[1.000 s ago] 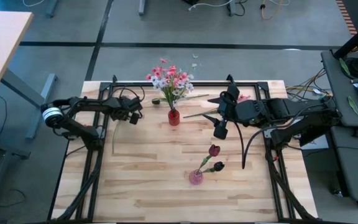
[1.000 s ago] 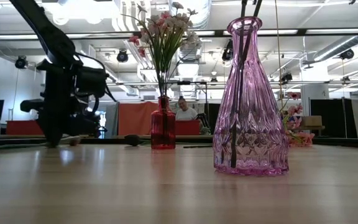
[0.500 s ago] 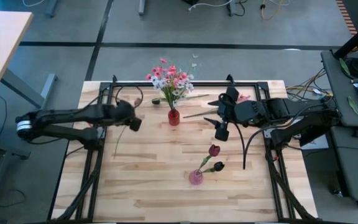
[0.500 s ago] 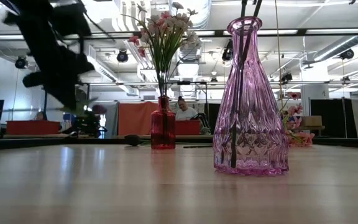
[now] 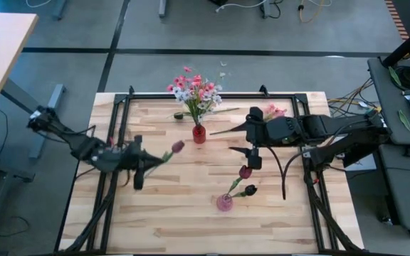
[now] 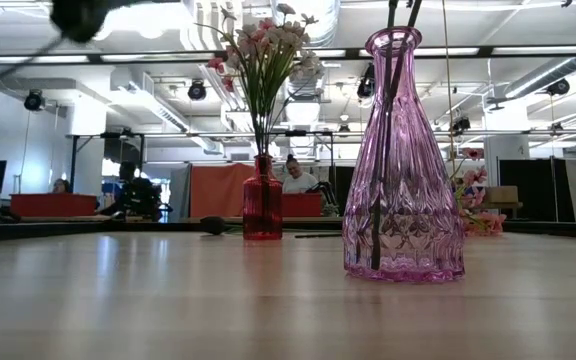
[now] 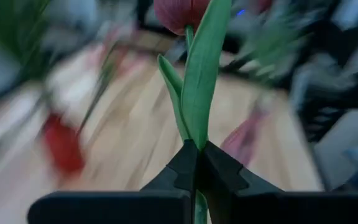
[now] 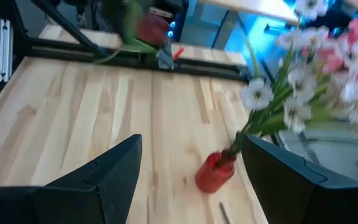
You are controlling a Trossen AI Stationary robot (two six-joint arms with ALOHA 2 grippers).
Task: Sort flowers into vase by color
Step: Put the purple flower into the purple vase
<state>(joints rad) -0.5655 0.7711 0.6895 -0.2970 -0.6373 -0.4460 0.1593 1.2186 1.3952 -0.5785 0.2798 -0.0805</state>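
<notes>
We saw left gripper fingers pinched on red tulip stem above bench; right gripper fingers spread, empty, near red vase.

One camera looks straight down on the desk; another sits level at its surface; both share the red vase.
</notes>
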